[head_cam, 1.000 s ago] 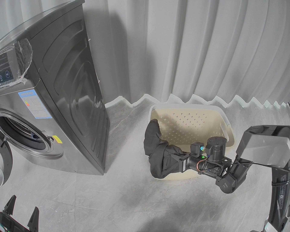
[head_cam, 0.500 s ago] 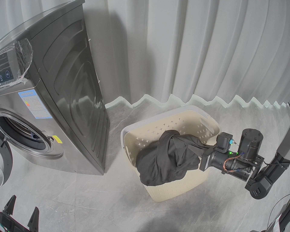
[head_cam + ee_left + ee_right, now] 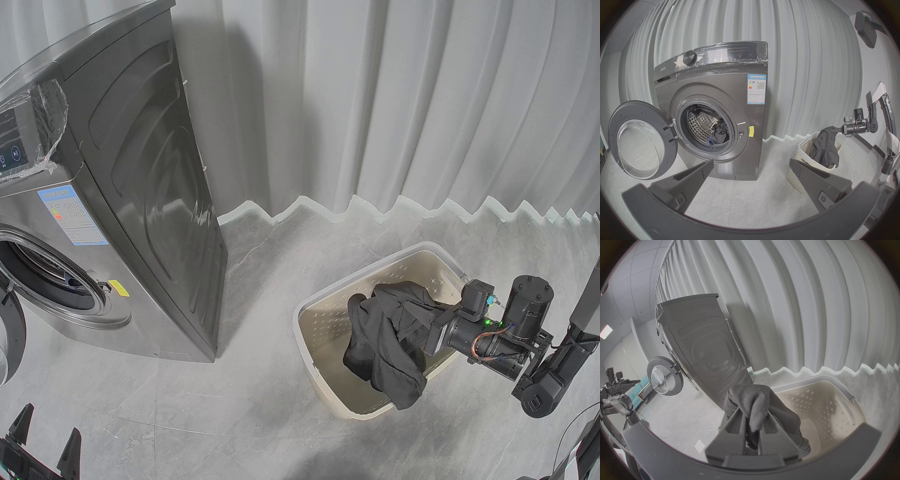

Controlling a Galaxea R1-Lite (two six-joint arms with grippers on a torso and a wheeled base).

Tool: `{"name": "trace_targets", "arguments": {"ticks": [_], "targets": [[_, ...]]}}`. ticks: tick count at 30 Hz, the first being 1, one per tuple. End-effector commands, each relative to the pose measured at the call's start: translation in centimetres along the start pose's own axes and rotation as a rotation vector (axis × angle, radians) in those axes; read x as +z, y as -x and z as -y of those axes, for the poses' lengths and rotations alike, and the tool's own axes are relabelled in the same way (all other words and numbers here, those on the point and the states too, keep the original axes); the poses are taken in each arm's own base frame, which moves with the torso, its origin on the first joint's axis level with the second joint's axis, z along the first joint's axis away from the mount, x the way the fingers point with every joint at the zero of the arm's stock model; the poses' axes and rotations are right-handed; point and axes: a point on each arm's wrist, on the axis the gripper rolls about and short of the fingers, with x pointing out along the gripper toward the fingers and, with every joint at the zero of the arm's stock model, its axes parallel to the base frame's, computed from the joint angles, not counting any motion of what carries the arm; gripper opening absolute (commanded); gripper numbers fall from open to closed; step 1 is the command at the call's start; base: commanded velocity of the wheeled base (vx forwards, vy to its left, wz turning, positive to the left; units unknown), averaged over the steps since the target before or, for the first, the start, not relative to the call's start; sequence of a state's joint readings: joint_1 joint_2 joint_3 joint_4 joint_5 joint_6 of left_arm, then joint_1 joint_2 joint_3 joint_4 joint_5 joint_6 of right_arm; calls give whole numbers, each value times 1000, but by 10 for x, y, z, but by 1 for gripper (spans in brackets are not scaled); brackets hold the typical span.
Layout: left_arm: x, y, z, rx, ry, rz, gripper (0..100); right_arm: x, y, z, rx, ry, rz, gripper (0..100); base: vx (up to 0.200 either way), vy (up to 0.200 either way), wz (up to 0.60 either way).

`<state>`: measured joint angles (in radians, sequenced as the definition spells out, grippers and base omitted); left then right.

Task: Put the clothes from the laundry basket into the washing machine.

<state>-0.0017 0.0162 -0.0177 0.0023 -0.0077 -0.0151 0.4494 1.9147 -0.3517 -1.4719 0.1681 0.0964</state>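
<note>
Right arm stretched level — right gripper (image 3: 753,415) pinching a crumpled dark grey garment (image 3: 387,340), dangling over the cream plastic laundry basket (image 3: 325,328); left gripper (image 3: 750,164) low, fingers spread, facing the open-doored grey metal washing machine (image 3: 725,87)

Pleated white curtains (image 3: 387,100) hang down to the grey marbled floor (image 3: 250,400).

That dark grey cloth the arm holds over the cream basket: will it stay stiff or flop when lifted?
Probably floppy: the dark grey garment hangs in loose folds from the right gripper, pinched at one bunched part. It may snag the cream plastic laundry basket, since its lower end hangs across the rim.
</note>
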Motion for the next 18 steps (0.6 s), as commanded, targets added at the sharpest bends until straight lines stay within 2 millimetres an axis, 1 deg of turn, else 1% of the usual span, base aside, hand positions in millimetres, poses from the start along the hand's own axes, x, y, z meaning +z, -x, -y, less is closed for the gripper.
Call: {"name": "trace_targets", "arguments": {"ticks": [1,4,9,14,18], "targets": [[-5,0,0,0,2,-1,100,1,1,-2,5,-1,12,0,0,0,0],[-5,0,0,0,2,1,100,9,3,-4,-5,6,54,0,0,0,0],[-5,0,0,0,2,-1,100,15,7,-4,-25,9,85,0,0,0,0],[-5,0,0,0,-1,1,100,40,31,-12,-57,26,182,0,0,0,0],[-5,0,0,0,3,-1,100,53,47,-17,-88,38,229,0,0,0,0]]}}
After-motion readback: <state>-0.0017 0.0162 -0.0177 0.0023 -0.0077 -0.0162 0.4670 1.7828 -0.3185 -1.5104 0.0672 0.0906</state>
